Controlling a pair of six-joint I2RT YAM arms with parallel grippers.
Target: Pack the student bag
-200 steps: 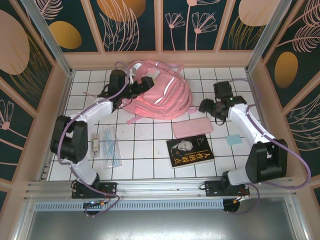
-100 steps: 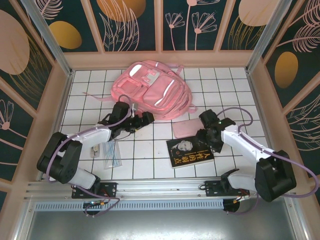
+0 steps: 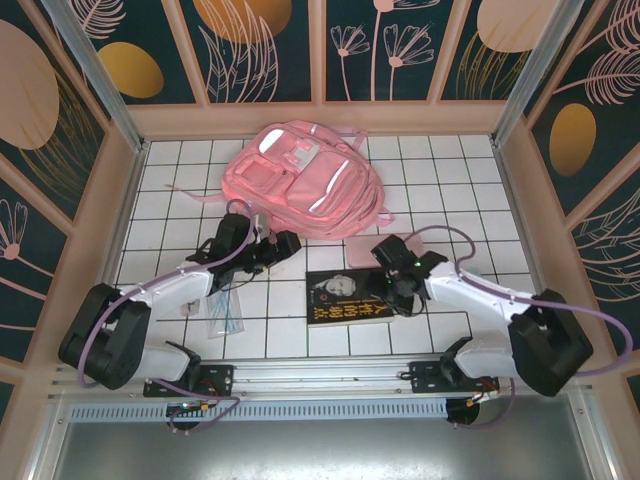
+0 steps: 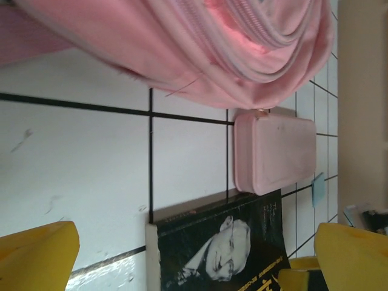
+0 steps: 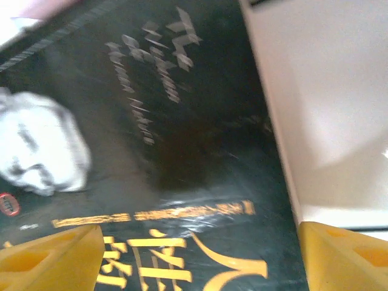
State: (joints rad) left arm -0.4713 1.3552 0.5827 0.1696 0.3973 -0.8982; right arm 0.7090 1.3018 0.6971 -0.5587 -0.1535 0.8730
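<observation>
The pink student bag (image 3: 300,180) lies flat at the back of the tiled table, silver strips up; its lower edge (image 4: 200,48) fills the top of the left wrist view. My left gripper (image 3: 287,245) hovers just in front of it, open and empty (image 4: 194,267), looking at a small pink pencil case (image 4: 276,151) and a black book (image 4: 218,248). My right gripper (image 3: 388,278) is low over that book (image 3: 345,296), open, its yellow fingers (image 5: 48,260) spread across the cover (image 5: 157,139) with nothing pinched.
A clear plastic packet of pens (image 3: 222,312) and a small white item (image 3: 190,303) lie at the front left beside the left arm. A blue note (image 4: 317,188) sits past the pencil case. Wooden walls (image 3: 118,200) ring the table.
My left gripper has pulled back from the bag toward the front. My right gripper swung left and down onto the book, and the book has slid left.
</observation>
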